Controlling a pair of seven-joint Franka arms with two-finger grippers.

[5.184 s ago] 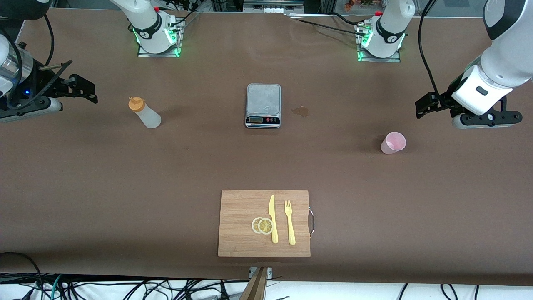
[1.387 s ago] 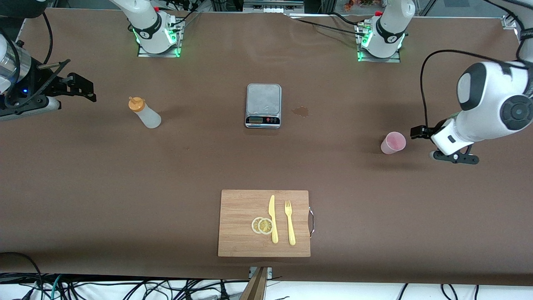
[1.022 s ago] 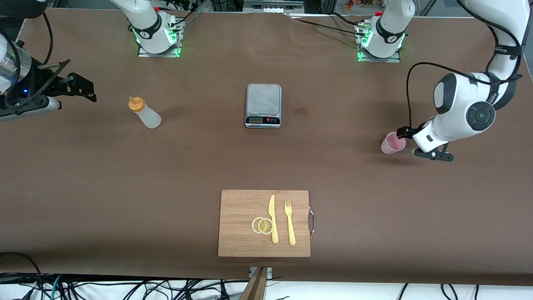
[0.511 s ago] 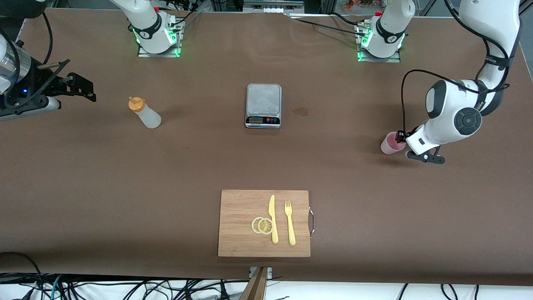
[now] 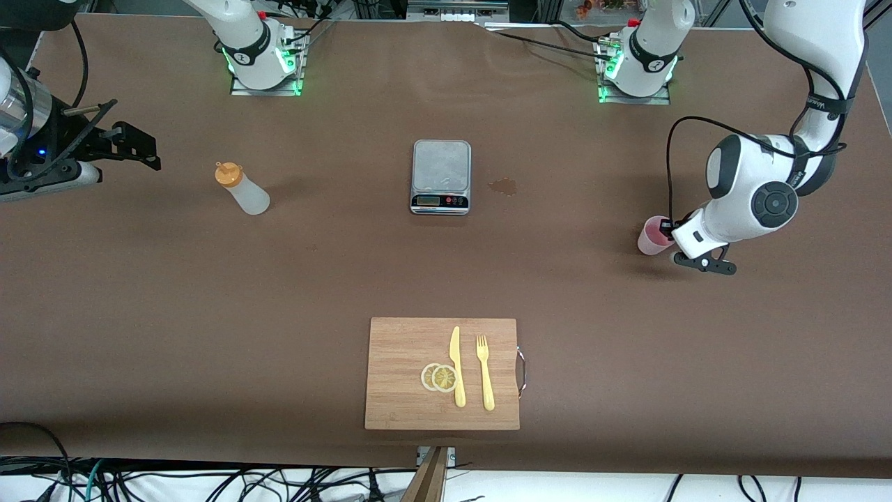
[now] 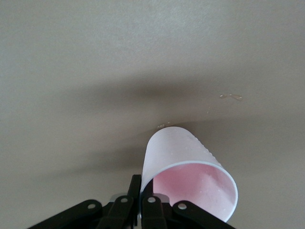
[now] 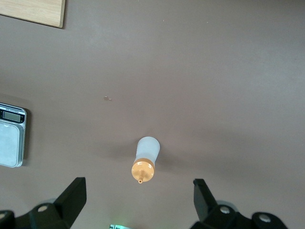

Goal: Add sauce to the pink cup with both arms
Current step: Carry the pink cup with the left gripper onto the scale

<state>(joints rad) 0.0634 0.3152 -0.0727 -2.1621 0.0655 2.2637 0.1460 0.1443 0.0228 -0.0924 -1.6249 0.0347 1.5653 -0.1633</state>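
Now the left gripper [image 6: 141,202] has just clamped its jaws on the pink cup's [image 5: 654,236] rim. The right gripper [image 7: 138,200] waits, jaws apart, above the sauce bottle [image 5: 240,188].

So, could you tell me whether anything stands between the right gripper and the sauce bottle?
Nothing visible does. The right gripper, fingers open, waits at the right arm's end of the table, with only bare table between it and the sauce bottle. The scale stands toward the table's middle.
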